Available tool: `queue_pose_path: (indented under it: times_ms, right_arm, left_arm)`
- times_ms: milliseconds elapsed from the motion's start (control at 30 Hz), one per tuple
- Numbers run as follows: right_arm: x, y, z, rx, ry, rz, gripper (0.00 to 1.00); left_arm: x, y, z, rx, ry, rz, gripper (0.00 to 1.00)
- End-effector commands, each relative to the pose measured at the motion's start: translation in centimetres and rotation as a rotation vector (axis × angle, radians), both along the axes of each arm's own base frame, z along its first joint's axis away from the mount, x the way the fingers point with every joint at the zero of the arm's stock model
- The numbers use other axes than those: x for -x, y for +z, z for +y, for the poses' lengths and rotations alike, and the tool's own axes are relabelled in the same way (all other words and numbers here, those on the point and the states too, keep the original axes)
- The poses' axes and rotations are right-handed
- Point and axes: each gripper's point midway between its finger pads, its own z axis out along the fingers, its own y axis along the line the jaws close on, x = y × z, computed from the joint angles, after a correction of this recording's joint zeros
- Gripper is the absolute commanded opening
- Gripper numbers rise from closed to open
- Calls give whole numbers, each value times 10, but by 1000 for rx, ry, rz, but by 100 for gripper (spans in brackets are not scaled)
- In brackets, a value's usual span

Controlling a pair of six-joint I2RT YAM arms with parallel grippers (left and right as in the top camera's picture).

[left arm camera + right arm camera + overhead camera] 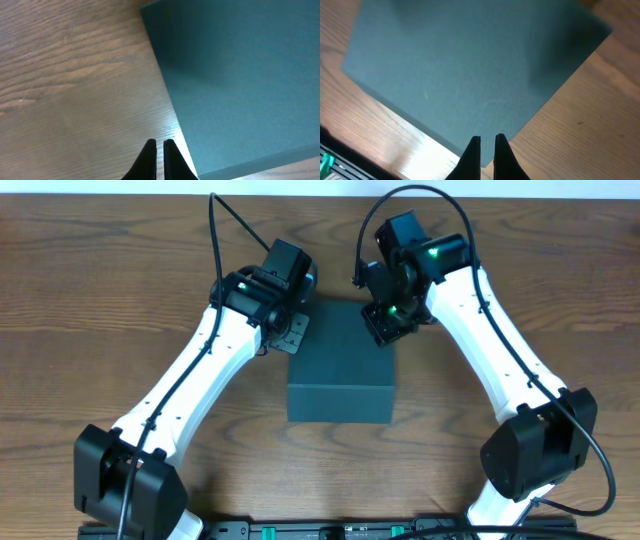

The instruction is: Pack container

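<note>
Item 1: container (340,362). Dark teal box, matte, top face flat. It sits mid-counter (120,270) on the wood grain, between my two arms.

Item 2: my left tool (159,146). Fingers pressed together, gripping nothing. It is over bare counter just beside the container's left edge, toward the far end.

Item 3: my right tool (487,142). Fingers drawn in with only a slit between them, gripping nothing. It is above the container's far right corner.

Note: I cannot tell whether either tool touches the box.
</note>
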Motion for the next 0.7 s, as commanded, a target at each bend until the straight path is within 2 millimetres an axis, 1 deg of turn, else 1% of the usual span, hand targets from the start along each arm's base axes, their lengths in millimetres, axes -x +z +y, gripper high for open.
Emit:
queue_pose_path:
  times_ms: [0, 267, 400, 500, 567, 667]
  right_arm:
    - [5, -17, -4, 16, -13, 26, 1]
    - [15, -64, -7, 28, -16, 56, 1]
    - [21, -82, -10, 33, -16, 67, 1]
    - [25, -89, -12, 39, -16, 82, 1]
    - [26, -91, -12, 40, -16, 85, 1]
    - [24, -91, -12, 37, -17, 77, 1]
  left_arm:
    - [4, -4, -3, -19, -24, 4, 5]
    - [5, -4, -5, -20, -28, 5, 6]
    - [5, -4, -5, -20, -28, 5, 6]
    - [8, -5, -3, -29, -28, 15, 6]
    - [9, -6, 6, -75, -19, 18, 5]
    - [16, -8, 18, -152, -56, 38, 5]
